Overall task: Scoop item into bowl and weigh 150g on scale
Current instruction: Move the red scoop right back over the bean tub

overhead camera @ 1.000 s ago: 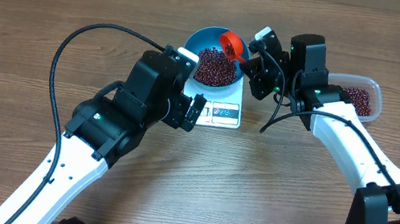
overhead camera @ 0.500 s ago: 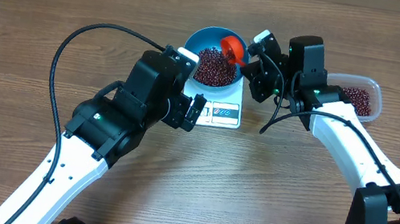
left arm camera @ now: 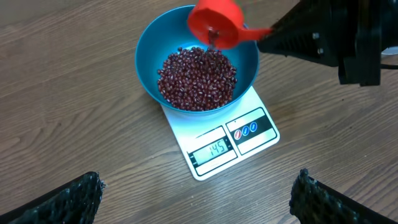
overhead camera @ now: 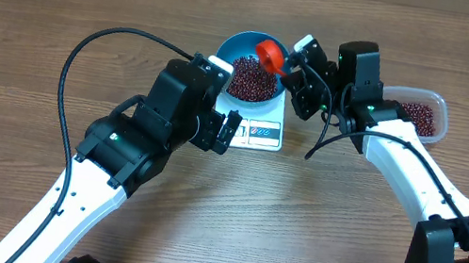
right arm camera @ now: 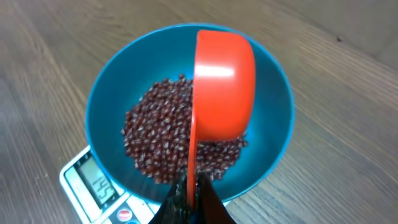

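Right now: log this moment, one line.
right gripper shut on scoop, tipped over bowl | bowl of beans on scale | left gripper open

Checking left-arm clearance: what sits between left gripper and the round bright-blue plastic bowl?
Left wrist view: front strip of the flat white rectangular scale, then wooden table nearer the left gripper.

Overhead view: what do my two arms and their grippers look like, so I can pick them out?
The left arm and right arm match: smooth white link shells, boxy black joint housings with small green lights, and a thin black cable looping outside each. The left gripper and right gripper are black blocks, each with a white part; the left fingers carry dark, rough-textured pads.
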{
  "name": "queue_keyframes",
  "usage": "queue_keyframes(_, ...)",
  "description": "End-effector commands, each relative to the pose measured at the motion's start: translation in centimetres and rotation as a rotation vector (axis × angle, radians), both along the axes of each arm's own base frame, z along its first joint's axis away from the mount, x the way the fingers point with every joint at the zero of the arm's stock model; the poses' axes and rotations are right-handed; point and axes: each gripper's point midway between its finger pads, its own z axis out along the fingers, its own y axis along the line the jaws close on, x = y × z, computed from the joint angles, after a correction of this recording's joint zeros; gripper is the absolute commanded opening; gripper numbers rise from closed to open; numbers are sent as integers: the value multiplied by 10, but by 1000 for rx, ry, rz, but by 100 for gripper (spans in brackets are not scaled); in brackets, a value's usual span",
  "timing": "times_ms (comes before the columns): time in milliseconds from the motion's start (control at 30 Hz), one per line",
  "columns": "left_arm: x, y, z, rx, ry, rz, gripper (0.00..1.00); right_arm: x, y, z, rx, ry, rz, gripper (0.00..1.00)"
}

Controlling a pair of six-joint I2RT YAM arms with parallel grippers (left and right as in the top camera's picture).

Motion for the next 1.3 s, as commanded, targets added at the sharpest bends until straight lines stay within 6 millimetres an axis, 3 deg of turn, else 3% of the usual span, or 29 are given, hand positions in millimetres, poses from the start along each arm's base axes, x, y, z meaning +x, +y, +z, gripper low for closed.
queue_keyframes(0, 4, 1, 8, -1, -21, 7, 100, 5, 0, 12, -46, -89, 34, 4)
queue_keyframes(700, 4, 1, 8, -1, -21, 7, 100, 10, -4, 16, -65, -117, 9, 4)
queue_keyframes(1100, 4, 1, 8, -1, -21, 7, 99, 4, -6, 55, -68, -219, 32, 4)
queue_keyframes(1267, 4, 1, 8, -1, -21, 7, 100, 13, -27, 67, -96, -224, -129, 4)
